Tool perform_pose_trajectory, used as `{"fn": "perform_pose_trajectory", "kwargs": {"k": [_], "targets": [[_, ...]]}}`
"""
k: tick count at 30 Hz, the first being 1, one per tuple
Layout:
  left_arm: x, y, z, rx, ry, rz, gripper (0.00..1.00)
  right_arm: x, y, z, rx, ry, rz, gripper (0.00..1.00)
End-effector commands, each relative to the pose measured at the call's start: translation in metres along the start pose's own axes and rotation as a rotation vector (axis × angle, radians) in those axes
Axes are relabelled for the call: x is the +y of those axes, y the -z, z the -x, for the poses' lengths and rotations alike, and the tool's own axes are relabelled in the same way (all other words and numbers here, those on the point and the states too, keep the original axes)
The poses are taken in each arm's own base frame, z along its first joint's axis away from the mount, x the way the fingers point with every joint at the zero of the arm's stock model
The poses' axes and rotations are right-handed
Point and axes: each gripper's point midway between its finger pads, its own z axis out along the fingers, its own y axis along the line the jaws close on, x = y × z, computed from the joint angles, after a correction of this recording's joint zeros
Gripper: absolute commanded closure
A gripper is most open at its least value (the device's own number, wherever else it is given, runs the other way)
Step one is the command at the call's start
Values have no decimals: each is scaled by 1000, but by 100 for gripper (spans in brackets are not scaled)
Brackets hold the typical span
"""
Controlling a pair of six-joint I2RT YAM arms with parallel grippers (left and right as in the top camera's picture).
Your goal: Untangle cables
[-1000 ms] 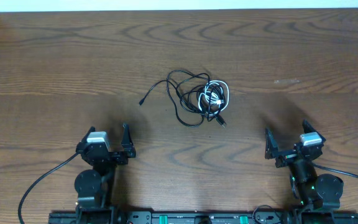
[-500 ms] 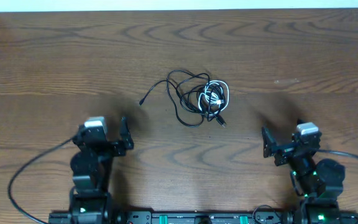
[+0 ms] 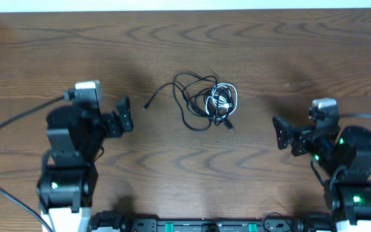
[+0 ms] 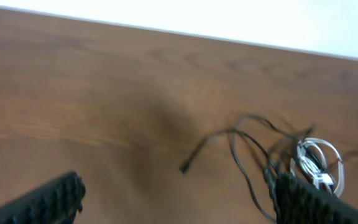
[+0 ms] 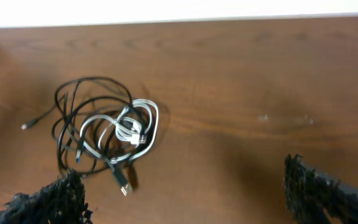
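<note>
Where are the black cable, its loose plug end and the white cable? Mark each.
black cable (image 3: 197, 129), overhead view, bottom of its lower loop.
loose plug end (image 3: 146, 106), overhead view, the plug's tip.
white cable (image 3: 222, 98), overhead view, middle of its coil.

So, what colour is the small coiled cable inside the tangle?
The coiled cable is white, clearest in the right wrist view.

table (image 3: 301, 51): brown wood grain, smooth, matt | black cable (image 3: 192, 96): thin matt sheath | white cable (image 3: 223, 98): slightly glossy plastic-looking sheath | right gripper (image 5: 185, 190) pads (image 5: 48, 199): black, rough, knobbly
</note>
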Motion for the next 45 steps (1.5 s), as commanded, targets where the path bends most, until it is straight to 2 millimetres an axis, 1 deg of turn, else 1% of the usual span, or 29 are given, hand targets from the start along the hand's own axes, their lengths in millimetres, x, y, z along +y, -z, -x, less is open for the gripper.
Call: {"fn": "perform_pose_trajectory", "kwargs": {"k": [1,7,9,12,14,17,19,21,25,28,30,35,37,41,45], "targets": [[-17,5,23,37,7,-68,2,5,1,18,26,-15,21,1],[-31,3,41,222,8,-84,2,11,-5,32,160,-29,78,1],[-40,0,46,281,-15,-100,2,12,-8,35,211,-33,106,1],[-57,-4,51,373,-60,-130,2,5,-12,41,294,-70,115,1],[-67,-10,52,414,-78,-146,2,-1,-14,45,344,-107,106,1],[-83,-25,55,420,-99,-184,2,-12,-19,50,391,-142,91,1],[-88,-34,52,430,-107,-193,2,-11,-25,51,397,-155,112,1],[-92,-39,47,455,-102,-205,2,-10,-28,48,411,-171,129,1],[-113,-42,37,504,-76,-324,2,-7,-30,44,438,-256,132,1],[-117,-50,31,534,-64,-342,1,-4,-31,43,445,-282,136,1],[-120,-57,24,562,-67,-343,5,-4,-31,43,444,-282,138,1],[-133,-78,-2,655,-84,-350,10,-5,-32,46,431,-274,137,1],[-139,-90,-13,692,-66,-336,12,-5,-32,46,431,-273,134,1],[-159,-116,-37,753,-68,-347,13,-5,-33,46,428,-272,134,1],[-184,-134,-60,785,-110,-377,13,-5,-33,47,425,-270,134,1]]}}
